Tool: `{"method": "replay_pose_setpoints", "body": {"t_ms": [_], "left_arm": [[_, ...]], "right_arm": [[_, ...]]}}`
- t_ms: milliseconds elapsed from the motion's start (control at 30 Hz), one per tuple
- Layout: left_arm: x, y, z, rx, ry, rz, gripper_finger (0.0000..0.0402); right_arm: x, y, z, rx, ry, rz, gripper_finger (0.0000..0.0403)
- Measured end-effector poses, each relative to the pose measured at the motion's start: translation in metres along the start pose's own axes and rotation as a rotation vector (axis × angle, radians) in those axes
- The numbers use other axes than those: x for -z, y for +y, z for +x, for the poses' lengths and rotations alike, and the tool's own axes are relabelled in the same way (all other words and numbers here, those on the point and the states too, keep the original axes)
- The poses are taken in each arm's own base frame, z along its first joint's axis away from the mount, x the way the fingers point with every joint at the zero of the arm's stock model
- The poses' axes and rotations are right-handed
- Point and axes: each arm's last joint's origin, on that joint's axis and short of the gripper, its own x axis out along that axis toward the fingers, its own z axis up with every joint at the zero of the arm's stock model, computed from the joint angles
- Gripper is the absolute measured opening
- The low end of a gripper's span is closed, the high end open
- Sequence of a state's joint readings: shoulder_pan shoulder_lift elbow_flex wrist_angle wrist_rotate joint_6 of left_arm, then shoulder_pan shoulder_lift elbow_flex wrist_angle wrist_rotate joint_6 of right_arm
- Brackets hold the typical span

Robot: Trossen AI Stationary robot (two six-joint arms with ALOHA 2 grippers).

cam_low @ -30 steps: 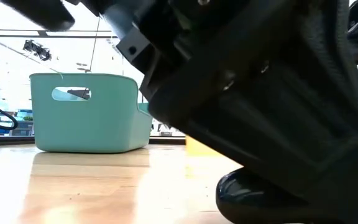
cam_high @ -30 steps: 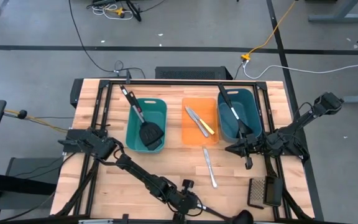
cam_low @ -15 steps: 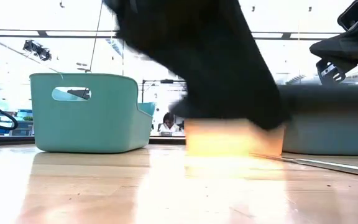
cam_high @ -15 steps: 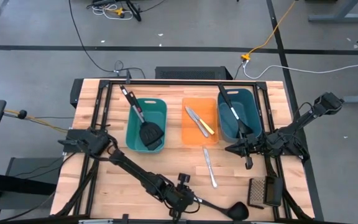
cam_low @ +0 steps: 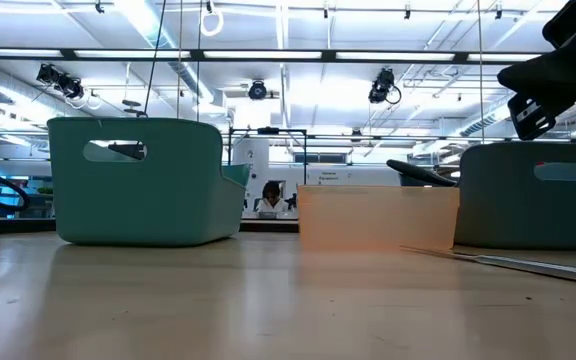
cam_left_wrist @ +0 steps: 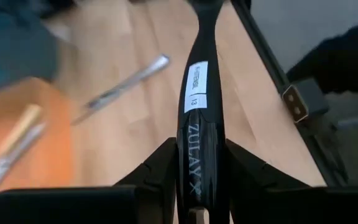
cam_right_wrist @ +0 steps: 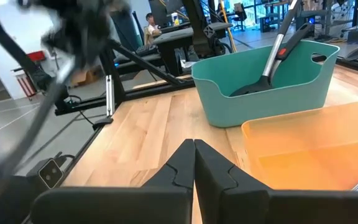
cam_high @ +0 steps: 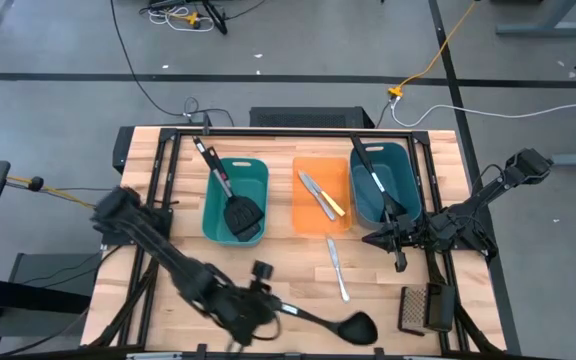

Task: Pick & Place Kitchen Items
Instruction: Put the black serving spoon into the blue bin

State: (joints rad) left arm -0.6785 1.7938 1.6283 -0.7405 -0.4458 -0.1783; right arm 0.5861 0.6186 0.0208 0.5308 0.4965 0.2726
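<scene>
Black ladle [cam_high: 336, 324] sits pinched in my left gripper [cam_high: 258, 306], right gripper [cam_high: 400, 243] pressed together, one silver knife [cam_high: 338, 268] waits on the table [cam_high: 278, 265].

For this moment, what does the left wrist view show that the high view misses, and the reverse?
Only the left wrist view: the pale lettering on the black ladle's handle, clamped between the left pincer's fingers.

Only the high view: the ladle's bowl, the black slotted spatula in the left teal bin, the right teal bin, the dark mesh rectangle, and the right pincer shut beside the right bin.

Both: the ladle handle, the silver knife lying on the wooden table, and the orange bin.
</scene>
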Motion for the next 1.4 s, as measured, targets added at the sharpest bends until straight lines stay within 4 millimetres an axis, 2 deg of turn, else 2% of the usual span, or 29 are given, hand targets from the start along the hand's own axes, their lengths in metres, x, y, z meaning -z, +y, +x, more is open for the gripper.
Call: {"method": "replay_pose_setpoints", "body": {"t_ms": [133,300,433,600,800,1000,1200,1267,1400], "left_arm": [[-0.003,0.024,-0.065,-0.055,-0.096,-0.024,0.0103],[0.005,0.062,-0.130,-0.087,-0.232,-0.029,0.0103],[0.029,0.099,-0.166,-0.126,-0.349,-0.076,0.0103],[0.073,0.134,-0.190,-0.203,-0.491,-0.175,0.0103],[0.128,0.142,-0.181,-0.229,-0.606,-0.264,0.0103],[0.175,0.135,-0.152,-0.238,-0.621,-0.338,0.0103],[0.206,0.125,-0.118,-0.240,-0.646,-0.415,0.0103],[0.212,0.122,-0.109,-0.260,-0.637,-0.414,0.0103],[0.214,0.125,-0.104,-0.375,-0.622,-0.462,0.0102]], "right_arm": [[0.000,0.000,0.000,0.000,0.000,-0.002,0.0009],[-0.001,0.000,0.000,-0.001,-0.007,-0.005,0.0009],[-0.001,0.000,0.000,-0.002,-0.007,-0.007,0.0009],[-0.001,0.000,0.000,0.000,-0.006,-0.008,0.0009],[-0.001,0.000,0.000,0.010,-0.010,-0.008,0.0009],[-0.001,0.000,0.000,0.010,-0.009,-0.024,0.0009],[-0.001,0.000,0.000,0.017,-0.012,-0.041,0.0009],[-0.001,0.000,0.000,0.018,-0.012,-0.051,0.0009],[-0.001,0.000,0.000,0.017,-0.012,-0.047,0.0009]]}}
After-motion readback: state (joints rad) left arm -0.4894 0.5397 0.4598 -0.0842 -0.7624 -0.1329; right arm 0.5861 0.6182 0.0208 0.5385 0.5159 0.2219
